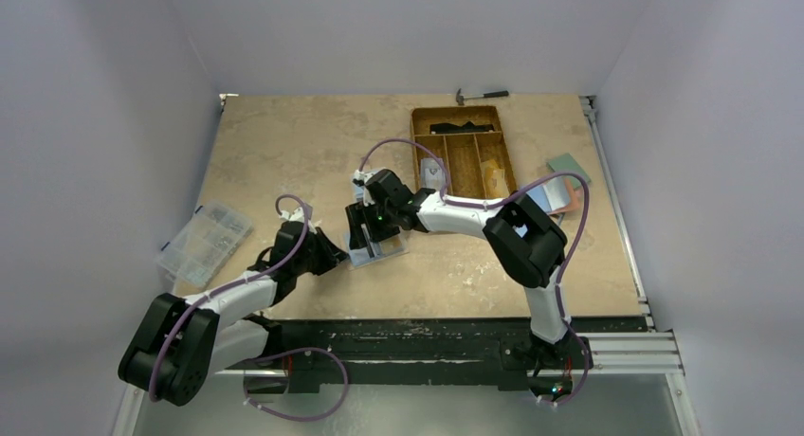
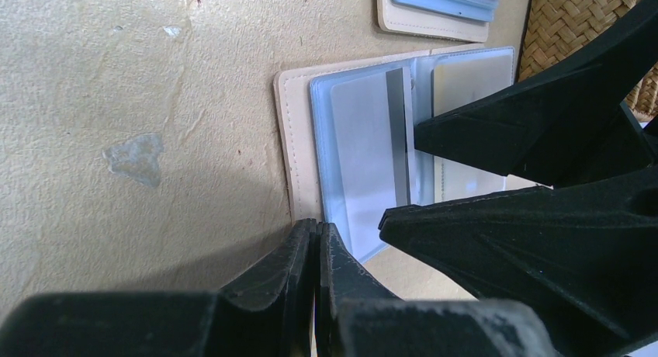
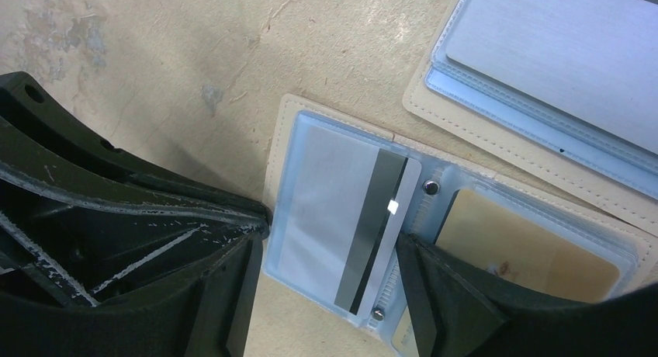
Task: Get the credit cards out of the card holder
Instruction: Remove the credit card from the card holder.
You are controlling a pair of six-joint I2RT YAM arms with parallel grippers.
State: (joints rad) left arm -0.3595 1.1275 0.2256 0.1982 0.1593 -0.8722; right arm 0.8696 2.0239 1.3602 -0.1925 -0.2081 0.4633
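Note:
The tan card holder (image 3: 281, 132) lies open on the table, its clear blue sleeves facing up. One greyish credit card (image 3: 341, 217) with a dark magnetic stripe sits in the left sleeve. A gold card (image 3: 528, 248) shows in the right sleeve. My right gripper (image 3: 330, 287) is open just above the holder, one finger on each side of the striped card. My left gripper (image 2: 316, 231) is shut, with its tips at the holder's tan near edge (image 2: 295, 155). In the top view both grippers meet over the holder (image 1: 379, 251) at mid-table.
A second tan holder (image 3: 481, 120) with a grey card on top lies just beyond the first. The brown compartment tray (image 1: 462, 152) stands at the back, with a hammer (image 1: 482, 96) behind it. A clear organiser box (image 1: 204, 242) is at the left edge. Coloured flat items (image 1: 564, 185) lie at the right.

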